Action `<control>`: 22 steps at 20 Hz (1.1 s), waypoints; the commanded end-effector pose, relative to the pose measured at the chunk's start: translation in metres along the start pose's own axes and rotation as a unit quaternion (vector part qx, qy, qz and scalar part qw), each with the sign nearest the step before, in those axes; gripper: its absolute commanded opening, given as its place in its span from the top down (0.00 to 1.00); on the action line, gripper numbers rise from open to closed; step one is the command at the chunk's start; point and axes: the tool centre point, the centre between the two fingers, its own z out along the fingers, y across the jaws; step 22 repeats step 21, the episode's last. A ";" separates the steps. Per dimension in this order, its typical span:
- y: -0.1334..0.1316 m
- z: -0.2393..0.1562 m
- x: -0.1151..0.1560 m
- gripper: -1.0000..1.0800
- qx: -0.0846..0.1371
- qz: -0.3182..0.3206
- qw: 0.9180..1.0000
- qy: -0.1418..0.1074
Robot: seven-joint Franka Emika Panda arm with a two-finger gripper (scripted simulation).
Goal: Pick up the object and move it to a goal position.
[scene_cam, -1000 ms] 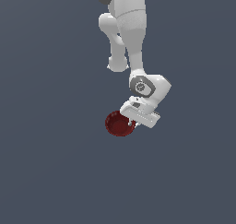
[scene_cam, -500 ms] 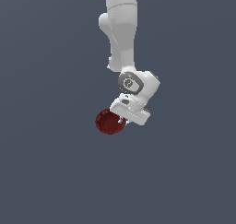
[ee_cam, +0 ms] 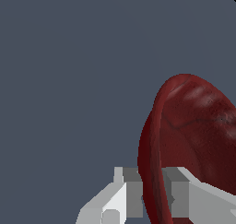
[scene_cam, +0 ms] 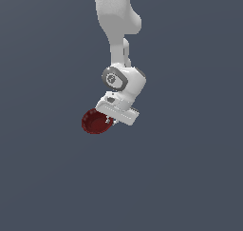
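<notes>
The arm and bowl (scene_cam: 96, 121) have shifted toward the exterior view's left; the gripper (scene_cam: 110, 121), at frame centre, pinches the bowl's rim.

Plain dark grey-blue ground (scene_cam: 190, 178), uniformly flat.

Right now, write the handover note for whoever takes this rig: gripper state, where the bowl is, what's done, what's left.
Gripper: shut on the small dark red round bowl with the ribbed rim, jaws pinching its rim from both sides.
Bowl: held on edge, tilted, sticking out toward the exterior view's left of the white arm.
Done: bowl grasped.
Left: carry it to the goal position. No goal marker shows in either view, so confirm the target before moving.
</notes>
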 end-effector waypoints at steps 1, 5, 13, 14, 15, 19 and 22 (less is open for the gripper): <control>0.022 0.004 0.001 1.00 0.000 0.000 1.000 0.001; 0.053 0.010 0.002 1.00 0.000 0.000 1.000 0.002; 0.094 0.019 0.003 1.00 0.001 0.000 1.000 0.002; 0.098 0.020 0.004 1.00 0.001 0.000 1.000 0.002; 0.100 0.020 0.004 1.00 0.001 0.000 1.000 0.002; 0.107 0.022 0.004 1.00 0.002 0.000 1.000 0.001; 0.108 0.022 0.004 1.00 0.002 0.000 1.000 0.001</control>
